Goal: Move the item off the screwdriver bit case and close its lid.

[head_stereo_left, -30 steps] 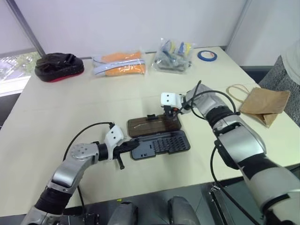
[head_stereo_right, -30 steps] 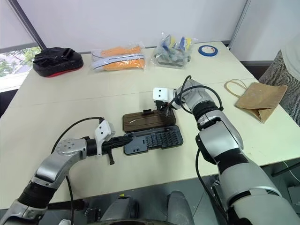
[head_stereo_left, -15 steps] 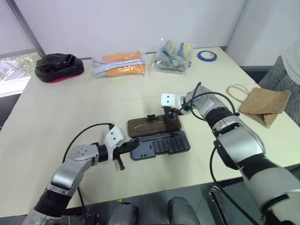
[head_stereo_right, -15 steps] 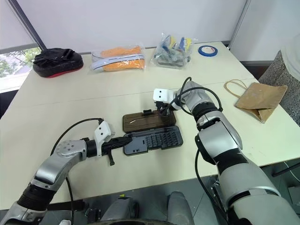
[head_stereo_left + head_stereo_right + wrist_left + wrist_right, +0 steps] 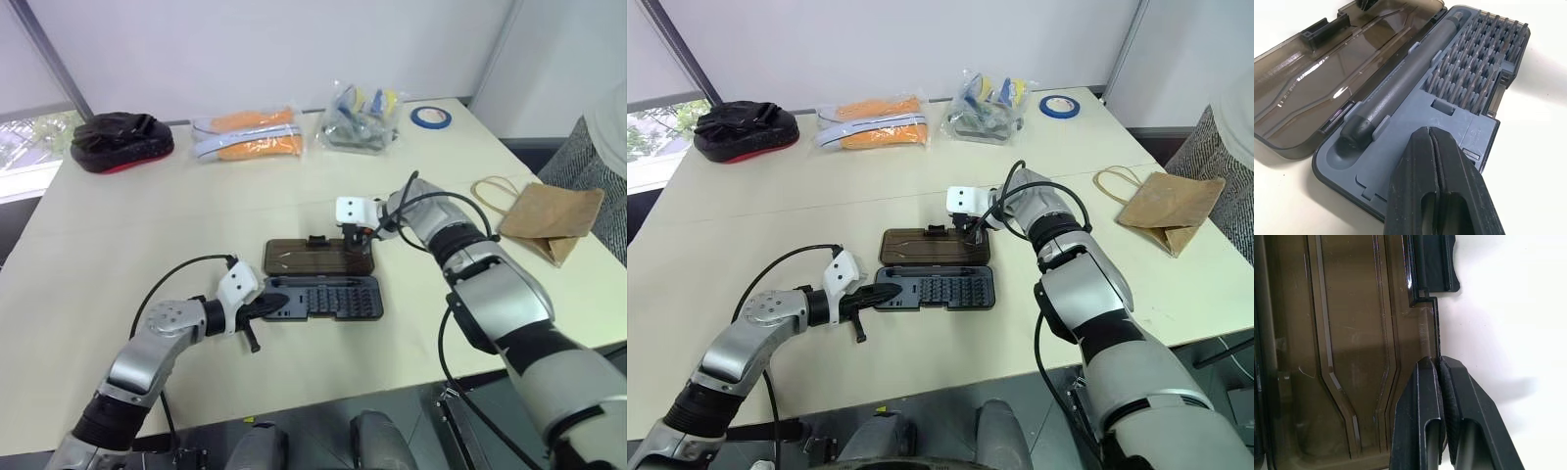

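— Right gripper (image 5: 1440, 369), what's it doing?
— Fingers pressed together on the lid's (image 5: 315, 257) far rim at frame centre, seemingly pinching it. Left gripper (image 5: 1432, 142) is also shut, empty, resting on the case (image 5: 328, 297).
— And the bag (image 5: 554, 217)?
— Already off, at the right edge. Closing remains: lift that rim and fold the lid over the tray.

1 open bit case (image 5: 321, 282), 1 brown paper bag (image 5: 554, 218), 1 blue tape roll (image 5: 432, 117), 2 clear plastic bags (image 5: 247, 134), 1 black-red pouch (image 5: 121, 141), 2 grippers (image 5: 257, 306).
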Robot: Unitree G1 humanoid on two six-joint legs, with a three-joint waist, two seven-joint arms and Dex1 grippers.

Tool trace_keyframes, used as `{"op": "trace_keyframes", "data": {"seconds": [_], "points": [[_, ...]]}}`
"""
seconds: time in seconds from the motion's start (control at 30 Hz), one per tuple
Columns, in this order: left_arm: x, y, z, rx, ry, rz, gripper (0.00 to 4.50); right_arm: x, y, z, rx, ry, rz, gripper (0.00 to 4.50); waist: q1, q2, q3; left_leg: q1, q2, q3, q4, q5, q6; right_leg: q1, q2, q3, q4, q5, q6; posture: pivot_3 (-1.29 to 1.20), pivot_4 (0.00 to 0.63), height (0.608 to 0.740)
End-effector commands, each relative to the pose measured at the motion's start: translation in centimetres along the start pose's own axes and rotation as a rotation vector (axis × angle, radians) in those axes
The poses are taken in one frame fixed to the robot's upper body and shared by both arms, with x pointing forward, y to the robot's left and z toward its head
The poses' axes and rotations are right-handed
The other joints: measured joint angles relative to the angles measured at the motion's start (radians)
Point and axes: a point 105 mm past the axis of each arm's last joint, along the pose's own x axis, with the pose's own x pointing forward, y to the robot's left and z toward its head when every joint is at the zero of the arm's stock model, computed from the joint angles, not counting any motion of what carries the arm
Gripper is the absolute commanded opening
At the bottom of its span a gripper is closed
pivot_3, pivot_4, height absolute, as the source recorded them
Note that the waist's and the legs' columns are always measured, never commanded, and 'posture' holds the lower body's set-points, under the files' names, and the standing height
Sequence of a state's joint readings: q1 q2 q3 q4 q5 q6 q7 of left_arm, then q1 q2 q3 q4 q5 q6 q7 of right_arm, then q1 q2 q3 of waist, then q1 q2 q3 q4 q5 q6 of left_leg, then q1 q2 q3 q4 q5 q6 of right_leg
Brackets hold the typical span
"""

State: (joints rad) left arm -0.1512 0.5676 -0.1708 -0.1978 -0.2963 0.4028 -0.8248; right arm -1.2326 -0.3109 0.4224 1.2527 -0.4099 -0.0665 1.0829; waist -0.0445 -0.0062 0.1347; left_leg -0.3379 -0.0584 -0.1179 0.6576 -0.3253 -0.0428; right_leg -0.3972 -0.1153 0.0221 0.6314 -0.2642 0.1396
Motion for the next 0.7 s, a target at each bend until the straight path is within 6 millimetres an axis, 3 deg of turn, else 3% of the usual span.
{"op": "trace_keyframes", "data": {"seconds": [0.03,0.2,0.43,0.7], "points": [[-0.4,0.5,0.5,0.015,-0.016,0.025,0.0,2.2,3.1,-3.4,0.059,0.106,0.101,0.03,0.0,0.0,0.0,0.0,0.0,0.0,0.0,0.0,0.0,0.0,0.0,0.0,0.0,0.0,0.0,0.0,0.15,0.74],[-0.5,1.1,1.0,0.011,-0.034,0.056,0.0,2.0,2.3,-3.0,0.002,0.099,0.053,0.03,-0.001,0.0,0.0,0.0,0.0,0.0,0.0,0.0,0.0,0.0,0.0,0.0,0.0,0.0,0.0,0.0,0.15,0.74],[-2.0,4.4,4.8,-0.056,-0.191,0.238,0.0,-0.5,-1.6,-0.3,-0.154,-0.021,-0.195,0.03,-0.004,0.0,0.0,0.0,0.001,0.0,-0.001,0.0,-0.001,-0.001,0.001,0.0,0.0,0.001,-0.001,0.0,0.15,0.74],[-4.7,7.3,8.3,-0.12,-0.332,0.367,0.0,-1.6,-0.5,0.2,-0.243,-0.102,-0.239,0.03,0.001,0.002,0.004,-0.013,0.001,0.0,0.0,0.004,-0.007,-0.014,0.0,0.0,-0.001,0.001,-0.001,0.0,0.15,0.74]]}}
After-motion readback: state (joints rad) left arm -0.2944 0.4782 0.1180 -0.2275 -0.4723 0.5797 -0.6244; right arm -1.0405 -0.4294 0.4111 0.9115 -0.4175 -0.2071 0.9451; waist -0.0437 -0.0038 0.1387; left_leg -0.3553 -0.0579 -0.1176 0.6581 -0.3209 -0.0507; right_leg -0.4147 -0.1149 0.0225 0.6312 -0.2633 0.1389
